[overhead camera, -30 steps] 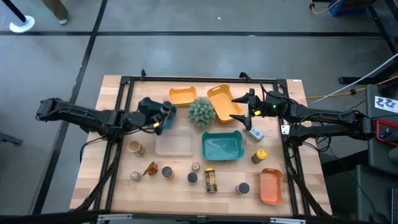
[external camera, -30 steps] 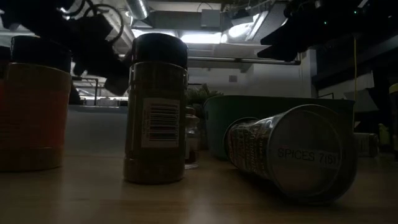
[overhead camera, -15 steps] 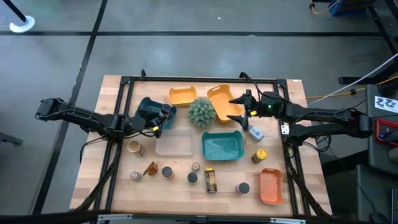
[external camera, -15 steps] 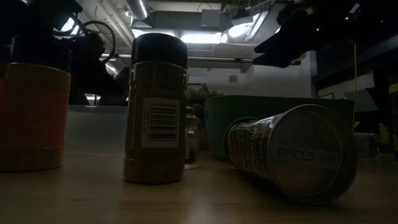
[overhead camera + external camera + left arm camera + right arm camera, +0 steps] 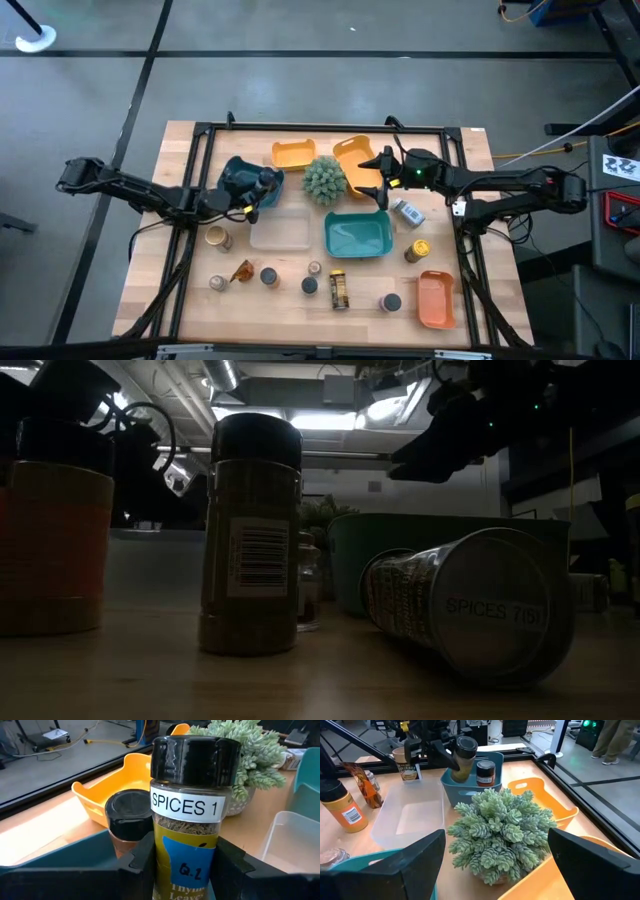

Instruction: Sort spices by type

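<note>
**Left arm carrying jar to dark teal bin**

The left gripper (image 5: 182, 865), clamped on the black-capped jar (image 5: 189, 815) labelled SPICES 1, has lowered over the dark teal bin (image 5: 235, 172) (one dark-capped jar (image 5: 126, 827) already inside). The right gripper (image 5: 384, 177), spread wide and empty, has advanced toward the plant (image 5: 324, 179). Release appears imminent.

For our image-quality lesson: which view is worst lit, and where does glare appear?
Low view: dim and backlit by bright ceiling lights, the upright jar nearly silhouetted. Left wrist view: evenly lit, glare streaks on the black cap of the labelled jar. High view: even.
</note>
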You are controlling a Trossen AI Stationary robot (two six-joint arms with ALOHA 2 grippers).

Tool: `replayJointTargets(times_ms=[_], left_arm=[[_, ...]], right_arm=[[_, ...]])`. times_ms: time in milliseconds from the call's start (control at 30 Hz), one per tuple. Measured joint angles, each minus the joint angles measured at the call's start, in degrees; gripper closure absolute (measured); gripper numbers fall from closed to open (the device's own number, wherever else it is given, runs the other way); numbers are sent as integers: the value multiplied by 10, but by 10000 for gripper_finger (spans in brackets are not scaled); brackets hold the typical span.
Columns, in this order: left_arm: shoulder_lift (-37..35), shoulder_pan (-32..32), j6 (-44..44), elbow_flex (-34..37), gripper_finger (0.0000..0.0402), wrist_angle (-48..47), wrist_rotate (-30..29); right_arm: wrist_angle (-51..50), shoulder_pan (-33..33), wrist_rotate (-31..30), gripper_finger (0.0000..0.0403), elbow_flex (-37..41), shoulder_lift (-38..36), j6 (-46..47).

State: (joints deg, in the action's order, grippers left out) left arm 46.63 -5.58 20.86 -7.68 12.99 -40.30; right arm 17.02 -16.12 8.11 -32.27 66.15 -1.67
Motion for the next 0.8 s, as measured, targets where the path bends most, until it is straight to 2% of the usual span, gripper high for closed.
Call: replayJointTargets(times_ms=[800], left_arm=[[0,14,-14,10,275,49,0]], right_arm=[[0,0,0,52,0,0,-3]])
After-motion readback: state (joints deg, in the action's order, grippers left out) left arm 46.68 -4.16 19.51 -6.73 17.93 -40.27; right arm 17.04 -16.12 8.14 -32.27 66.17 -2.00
